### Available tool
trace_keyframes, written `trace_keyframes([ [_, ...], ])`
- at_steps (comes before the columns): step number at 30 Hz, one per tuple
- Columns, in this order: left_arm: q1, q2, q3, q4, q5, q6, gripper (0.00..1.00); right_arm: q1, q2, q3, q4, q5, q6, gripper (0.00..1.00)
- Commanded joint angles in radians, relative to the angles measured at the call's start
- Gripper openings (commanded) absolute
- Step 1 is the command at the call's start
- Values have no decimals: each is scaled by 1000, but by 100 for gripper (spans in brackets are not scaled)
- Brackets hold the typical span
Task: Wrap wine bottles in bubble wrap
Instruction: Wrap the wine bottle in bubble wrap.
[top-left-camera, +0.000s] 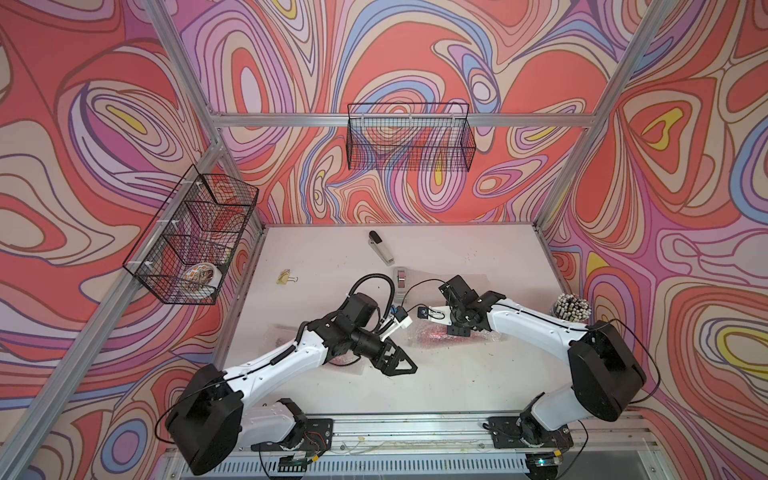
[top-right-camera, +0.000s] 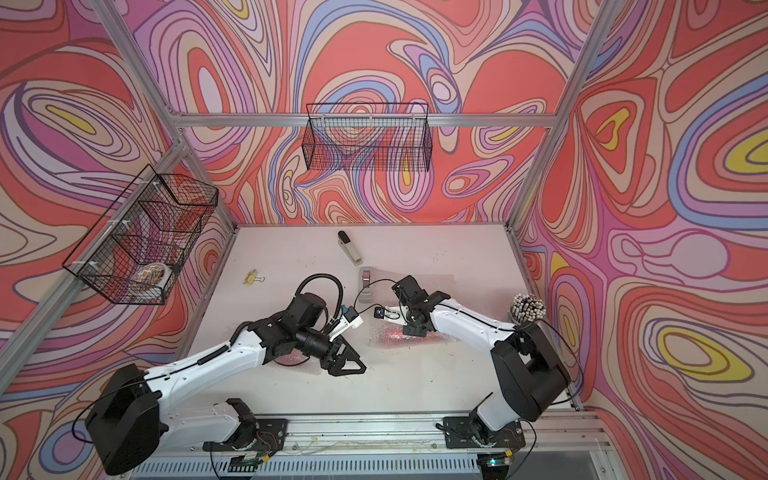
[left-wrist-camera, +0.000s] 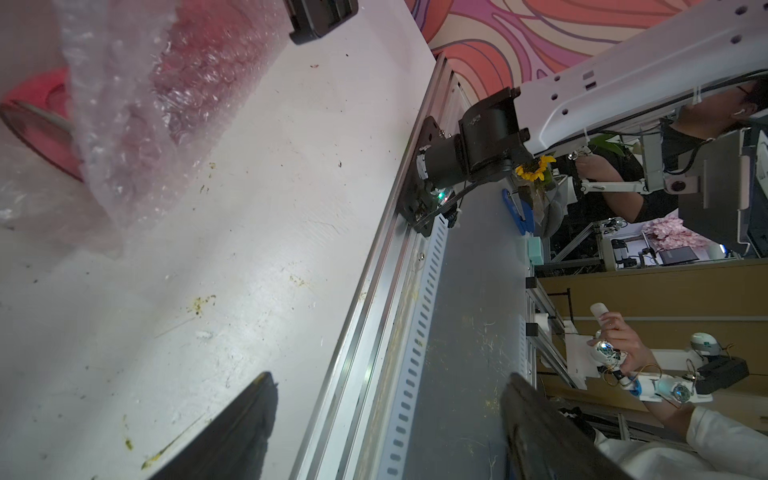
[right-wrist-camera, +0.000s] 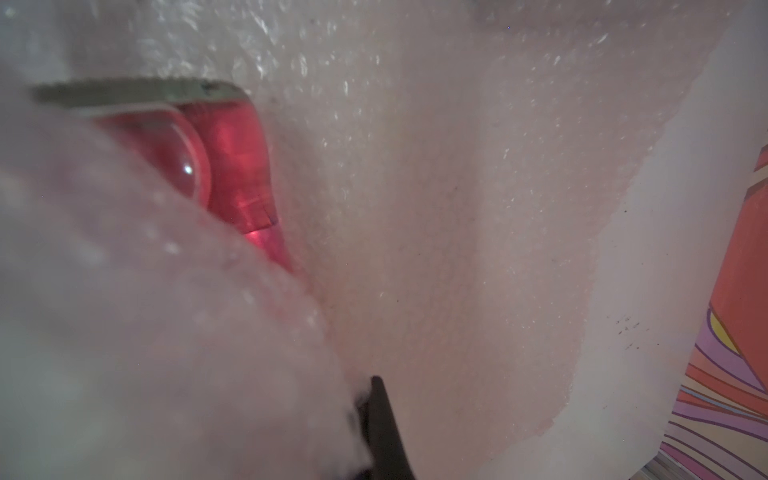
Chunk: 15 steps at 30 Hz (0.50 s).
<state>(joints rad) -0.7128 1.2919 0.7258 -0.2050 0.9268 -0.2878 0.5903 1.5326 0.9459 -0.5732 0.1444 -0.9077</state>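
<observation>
Right wrist view looks close at a wine bottle (right-wrist-camera: 237, 166) with red-pink drink inside. It lies on its side on the bubble wrap (right-wrist-camera: 478, 208). One flap of the wrap is folded up over the bottle, and the right gripper (right-wrist-camera: 376, 388) has its fingers pinched tight on that flap. In both top views this bundle sits near the middle of the white table (top-left-camera: 457, 386), under the right gripper. The left gripper (top-left-camera: 399, 365) hangs near the bundle, not touching it, with its fingers spread wide and nothing between them.
</observation>
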Motion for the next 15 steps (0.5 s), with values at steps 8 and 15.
trace_keyframes([
  [8, 40, 230, -57, 552, -46, -231, 73, -36, -34, -74, 120, -32, 14, 13],
  [15, 65, 349, -16, 621, -109, -239, 69, -52, -38, -88, 147, -45, 35, 18],
])
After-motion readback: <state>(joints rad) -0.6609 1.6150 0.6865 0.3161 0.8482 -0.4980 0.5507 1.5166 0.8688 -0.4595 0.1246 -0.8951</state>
